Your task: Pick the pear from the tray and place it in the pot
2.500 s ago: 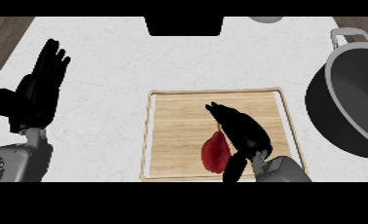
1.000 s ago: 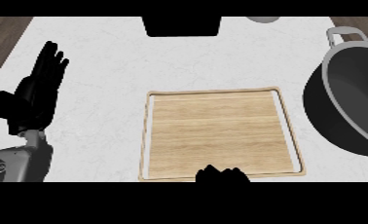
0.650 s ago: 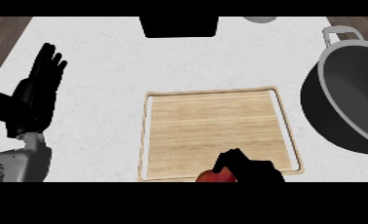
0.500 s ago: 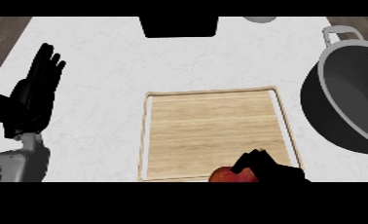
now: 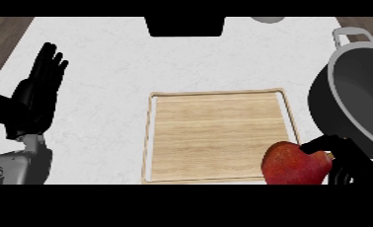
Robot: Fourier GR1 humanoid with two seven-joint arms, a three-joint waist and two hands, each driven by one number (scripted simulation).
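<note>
Lower right: right hand, fingers curled round the pear, beside the pot; left hand open at left.

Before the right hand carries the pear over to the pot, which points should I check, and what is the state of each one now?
1. Pear held: the right hand has its fingers curled round the red pear. Ok.
2. Pear off the tray: it shows over the near right corner of the wooden tray; whether it is lifted clear, cannot tell.
3. Pot open: the dark pot at the right edge shows no lid. Ok.
4. Path to the pot: nothing shows between pear and pot. Ok.
5. Left hand out of the way: it rests open at the left edge, fingers up. Ok.
</note>
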